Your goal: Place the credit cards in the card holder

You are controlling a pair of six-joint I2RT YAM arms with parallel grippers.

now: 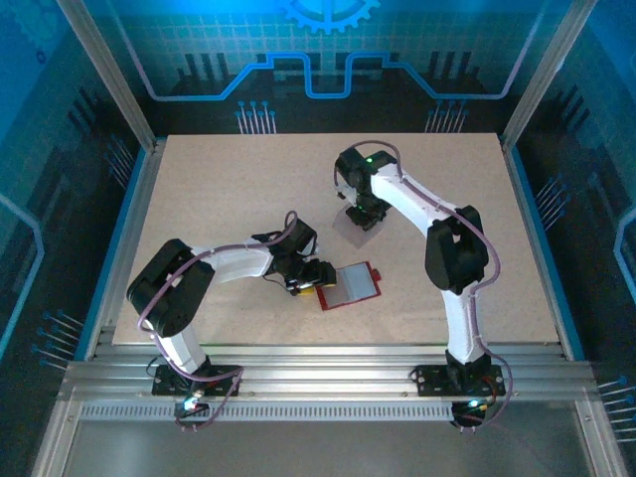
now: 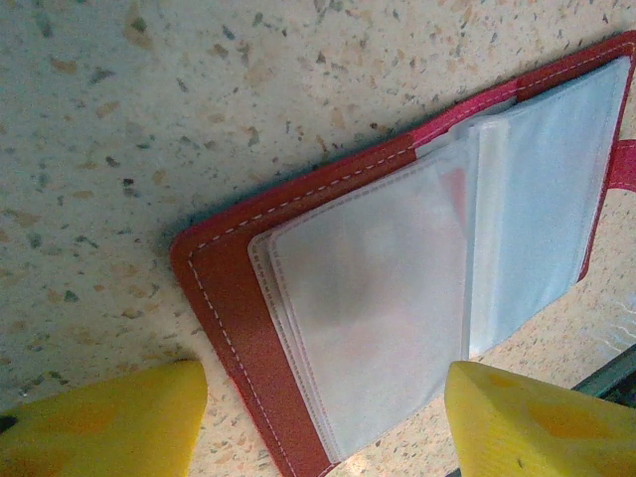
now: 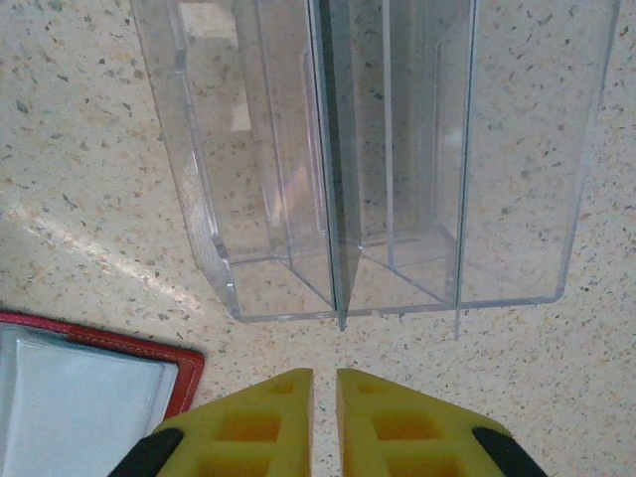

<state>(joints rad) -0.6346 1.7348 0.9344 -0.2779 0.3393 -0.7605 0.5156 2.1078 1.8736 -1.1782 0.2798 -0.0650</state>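
We see the card holder [image 1: 350, 284] lying open on the table [image 1: 229, 189] betw. the arms, light & floppy w/ slick clear sleeves [image 2: 378, 298], so we'd pin its stiffer stitched red edge; left gripper [image 2: 323, 397] jaws apart over its corner, right gripper [image 3: 325, 383] nearly closed, nothing btw. them, by the clear box [image 3: 397, 149].

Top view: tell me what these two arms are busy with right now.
The red card holder lies open on the table, pale pockets up. The left gripper hovers open over one corner of it, gripping nothing. The right gripper, fingers almost together and empty, points at a clear plastic box just beyond the holder. Neither gripper has a card yet.
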